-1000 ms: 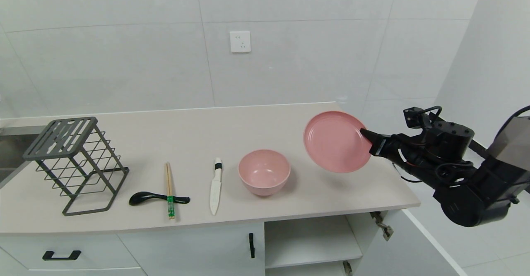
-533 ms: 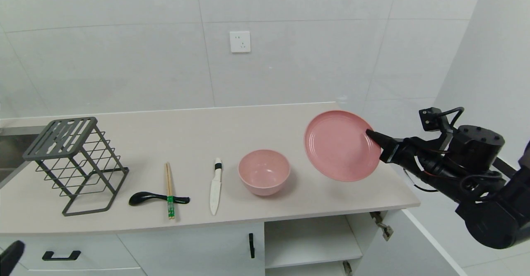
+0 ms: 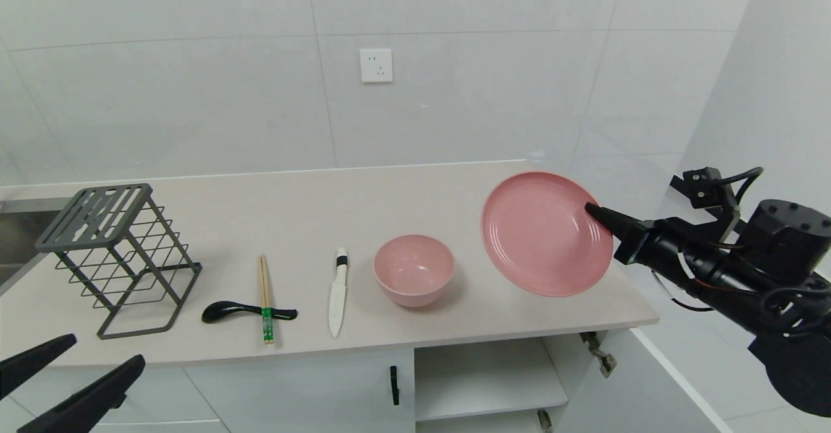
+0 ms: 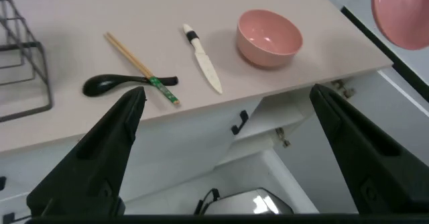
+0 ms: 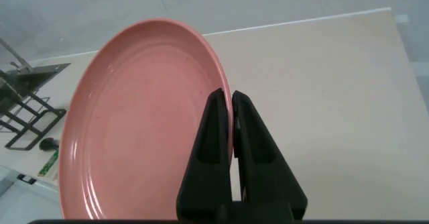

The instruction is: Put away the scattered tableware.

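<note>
A pale kitchen counter [image 3: 324, 206] runs along a tiled wall. At its right end the right gripper [image 3: 594, 213] pinches the rim of a pink plate [image 3: 542, 235] between fingers pressed together. The plate hangs in the air, tilted on edge, with its face turned toward the left. A rim pinch suits a flat dish that offers nothing else to grasp, and held clear of the surface it cannot scrape.

Just left of the plate a pink bowl [image 3: 413, 269] sits upright on the counter. Further left, near the front edge, lies a white knife [image 3: 338, 290]. Beyond it a pair of chopsticks [image 3: 265, 296] rests across the handle of a black spoon [image 3: 240, 310]. At the far left stands a dark wire rack [image 3: 117, 251], probably the home for the cutlery.

Under the counter's right part an open cupboard shelf [image 3: 487, 381] looks a likely place for the plate. The left gripper [image 3: 109, 348] hovers low in front of the counter's left end. Its fingers are spread wide and hold nothing, seemingly ready for the small pieces.
</note>
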Available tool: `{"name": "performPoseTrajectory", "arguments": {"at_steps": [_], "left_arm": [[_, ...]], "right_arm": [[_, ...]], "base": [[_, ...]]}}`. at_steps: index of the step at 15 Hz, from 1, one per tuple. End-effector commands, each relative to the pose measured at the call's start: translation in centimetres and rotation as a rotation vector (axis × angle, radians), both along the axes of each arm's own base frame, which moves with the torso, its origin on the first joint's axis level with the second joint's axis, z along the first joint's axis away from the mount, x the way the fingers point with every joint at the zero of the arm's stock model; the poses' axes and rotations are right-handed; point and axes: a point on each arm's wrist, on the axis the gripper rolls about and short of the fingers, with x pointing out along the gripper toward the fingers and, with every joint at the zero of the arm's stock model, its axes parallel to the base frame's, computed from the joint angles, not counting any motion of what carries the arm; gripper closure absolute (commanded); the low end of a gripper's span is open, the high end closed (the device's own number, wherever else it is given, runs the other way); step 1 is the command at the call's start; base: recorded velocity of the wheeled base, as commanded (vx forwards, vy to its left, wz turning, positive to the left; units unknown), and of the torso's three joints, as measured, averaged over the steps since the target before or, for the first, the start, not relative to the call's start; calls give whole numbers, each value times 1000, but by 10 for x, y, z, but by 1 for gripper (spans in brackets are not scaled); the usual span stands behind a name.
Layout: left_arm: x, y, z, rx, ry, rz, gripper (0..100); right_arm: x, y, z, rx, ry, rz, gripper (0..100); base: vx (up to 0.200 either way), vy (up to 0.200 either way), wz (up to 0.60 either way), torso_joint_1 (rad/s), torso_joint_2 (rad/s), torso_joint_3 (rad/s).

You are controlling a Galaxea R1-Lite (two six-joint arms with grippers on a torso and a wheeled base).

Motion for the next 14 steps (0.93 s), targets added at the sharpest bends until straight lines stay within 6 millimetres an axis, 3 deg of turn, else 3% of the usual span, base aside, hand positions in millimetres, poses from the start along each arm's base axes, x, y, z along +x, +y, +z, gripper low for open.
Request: {"name": "performPoseTrajectory", "arguments": {"at_steps": [1,7,13,14], "left_arm": [[26,-4,0,4,119,-20,0],[64,-9,8,-19,219,-69,0],[145,-31,-16,-7,287,-132,0],[150,-33,-19,-7,294,-136,0]], "right_arm": [[-12,-2,4,-42,-23,3,100],[-31,-3,14,-76,-64,25,100],[-35,-5,12,-78,-52,19,100],[-35,-5,12,-78,-52,19,100]], "base": [[0,0,0,0,0,0],[0,0,0,0,0,0],[0,0,0,0,0,0],[0,0,0,0,0,0]]}}
